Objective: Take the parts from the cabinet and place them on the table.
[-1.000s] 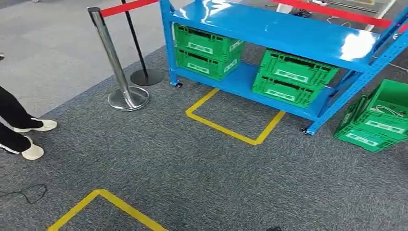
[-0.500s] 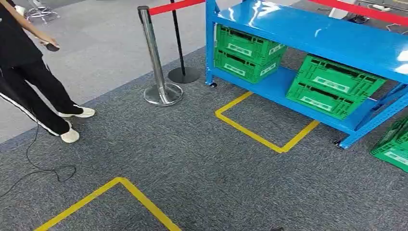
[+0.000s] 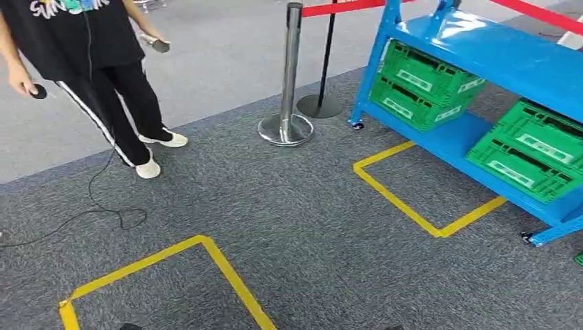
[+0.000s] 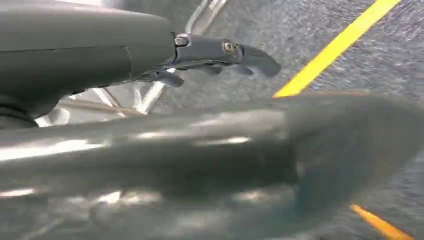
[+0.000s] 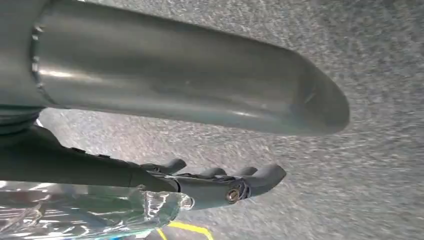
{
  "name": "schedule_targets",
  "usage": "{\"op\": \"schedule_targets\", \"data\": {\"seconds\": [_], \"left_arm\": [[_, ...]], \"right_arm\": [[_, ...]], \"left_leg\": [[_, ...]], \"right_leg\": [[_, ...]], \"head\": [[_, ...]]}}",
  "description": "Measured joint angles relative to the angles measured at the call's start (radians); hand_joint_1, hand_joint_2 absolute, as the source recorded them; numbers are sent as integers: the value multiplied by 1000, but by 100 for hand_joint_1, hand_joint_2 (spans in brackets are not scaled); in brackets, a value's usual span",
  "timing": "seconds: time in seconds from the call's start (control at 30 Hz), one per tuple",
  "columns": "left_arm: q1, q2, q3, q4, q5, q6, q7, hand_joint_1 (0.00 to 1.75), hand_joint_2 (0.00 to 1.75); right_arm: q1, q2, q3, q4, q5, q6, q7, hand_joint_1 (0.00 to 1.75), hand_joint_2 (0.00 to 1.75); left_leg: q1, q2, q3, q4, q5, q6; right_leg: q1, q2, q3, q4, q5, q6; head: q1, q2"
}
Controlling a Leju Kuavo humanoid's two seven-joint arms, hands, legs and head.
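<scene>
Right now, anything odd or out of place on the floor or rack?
One thing: a black cable trails loose across the carpet beside the near yellow tape square, running from the person standing at the carpet's edge, a possible snag. The green crates sit squarely on the blue rack.

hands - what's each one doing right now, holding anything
Left hand: open, fingers extended, holding nothing.
Right hand: open, holding nothing.
</scene>
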Motion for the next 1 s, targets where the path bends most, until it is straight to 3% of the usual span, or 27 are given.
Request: {"op": "schedule_targets", "data": {"seconds": [0.07, 0.1, 0.13, 0.17, 0.2, 0.23, 0.27, 0.3, 0.37, 0.43, 0.47, 0.5, 0.57, 0.6, 0.63, 0.67, 0.73, 0.77, 0.8, 0.83, 0.93, 0.97, 1.0], "left_arm": [[-6, 0, 14, 0, 31, 4, -68, 0, 0], [-5, 1, 23, 0, 47, 8, -107, 0, 0], [-4, 0, 35, 0, 59, 17, -142, 0, 0], [-3, 0, 42, 0, 69, 32, -168, 0, 0], [-3, 0, 49, 0, 79, 47, -191, 0, 0], [-5, 0, 59, 0, 92, 55, -217, 0, 0], [-5, 0, 68, -1, 108, 48, -241, 0, 0], [-9, 2, 78, -1, 120, 40, -262, 0, 0], [-6, 6, 94, -2, 130, 50, -285, 0, 0], [1, 10, 106, -3, 130, 59, -286, 0, 0], [2, 11, 111, -3, 132, 55, -286, 0, 0], [2, 10, 112, -3, 134, 38, -283, 0, 0], [-8, 7, 113, -3, 129, 27, -250, 0, 0], [-9, -7, 113, -3, 122, 50, -228, 0, 0], [-7, -23, 113, -3, 113, 88, -216, 0, 0], [-4, -33, 113, -3, 108, 115, -216, 0, 0], [-4, -50, 113, -3, 103, 121, -223, 0, 0], [-5, -60, 113, -3, 101, 119, -226, 0, 0], [-7, -68, 113, -2, 99, 116, -228, 0, 0], [-12, -74, 112, -2, 96, 102, -228, 0, 0], [-4, -77, 111, -2, 83, 64, -210, 0, 0], [0, -79, 110, -2, 79, 56, -209, 0, 0], [1, -76, 109, -2, 77, 50, -208, 0, 0]], "right_arm": [[6, 0, -2, 0, -5, 0, -1, 0, 0], [8, 2, -5, 0, -10, 0, -2, 0, 0], [8, 2, -9, 0, -14, -2, -2, 0, 0], [8, 3, -12, 0, -17, -3, -3, 0, 0], [8, 3, -15, 0, -21, -4, -3, 0, 0], [8, 4, -18, 0, -24, -7, -4, 0, 0], [9, 5, -23, 0, -26, -10, -6, 0, 0], [9, 5, -27, 0, -28, -12, -6, 0, 0], [9, 8, -34, 0, -32, -15, -10, 0, 0], [9, 8, -38, 0, -35, -18, -10, 0, 0], [7, 9, -40, 0, -34, -19, -12, 0, 0], [8, 11, -41, 0, -33, -19, -13, 0, 0], [13, 12, -43, 0, -34, -19, -14, 0, 0], [14, 13, -47, 0, -39, -19, -13, 0, 0], [14, 13, -52, 0, -43, -19, -10, 0, 0], [13, 13, -56, 0, -44, -19, -8, 0, 0], [12, 16, -59, 0, -45, -21, -5, 0, 0], [12, 18, -59, 0, -45, -22, -5, 0, 0], [11, 18, -60, 0, -45, -23, -5, 0, 0], [11, 19, -63, 0, -44, -23, -6, 0, 0], [8, 19, -69, 0, -42, -24, -5, 0, 0], [6, 19, -70, 0, -41, -24, -5, 0, 0], [5, 19, -72, 0, -41, -25, -5, 0, 0]], "left_leg": [[-1, -27, -5, 0, 2, 5], [-2, -40, -5, 0, 2, 5], [-2, -52, -5, 1, 2, 5], [-2, -67, -4, 1, 2, 5], [-2, -81, -2, 1, 3, 4], [-1, -96, -1, 1, 3, 3], [1, -108, -1, 1, 5, 0], [-4, -121, -6, 7, 5, -7], [3, -141, -14, 1, 14, -20], [6, -157, -19, -2, 20, -33], [1, -94, -27, 13, 4, -33], [-3, -52, -51, 62, -34, -37], [-2, -29, -124, 216, -111, -42], [-2, -27, -151, 278, -131, -44], [-2, -26, -160, 300, -130, -45], [-2, -25, -144, 277, -105, -44], [-2, -9, -64, 133, -27, -43], [-2, 29, -17, 55, 2, -43], [-11, 75, 2, 21, -10, -49], [-10, 61, -1, 11, -13, -27], [-12, 27, -4, 10, -12, -12], [-8, 19, -2, 8, -10, -7], [-7, 12, -3, 8, -8, 1]], "right_leg": [[-1, 26, -79, 170, -78, 3], [-1, 29, -107, 222, -91, 3], [-1, 30, -114, 227, -79, 1], [-1, 31, -99, 189, -46, -2], [-1, 37, -65, 111, 4, -5], [-3, 57, -24, 22, 51, -9], [-8, 108, 11, -58, 83, -11], [-13, 131, 17, -83, 76, -10], [-6, 110, 23, -77, 78, -11], [-7, 86, 23, -88, 89, -26], [-8, 72, 27, -95, 95, -33], [-7, 60, 27, -98, 96, -37], [-3, 27, 24, -97, 96, -40], [-2, 10, 24, -97, 95, -42], [-2, -4, 23, -97, 94, -42], [-2, -18, 24, -97, 94, -41], [-2, -44, 26, -96, 91, -37], [-1, -54, 28, -94, 88, -32], [9, -61, 21, -89, 83, -25], [14, -72, 17, -82, 77, -21], [10, -102, 33, -83, 72, -13], [6, -72, 26, -72, 59, -4], [4, -15, 10, -29, 27, 0]], "head": [[3, 0], [3, 0], [3, 0], [3, 0], [3, 0], [4, 0], [4, 0], [1, 0], [2, 0], [1, 0], [1, 0], [-7, 0], [-9, 0], [-8, 0], [-9, 0], [-8, 0], [-9, 0], [-8, 0], [-11, 0], [-8, 0], [-6, 0], [-5, 0], [-2, 0]]}}
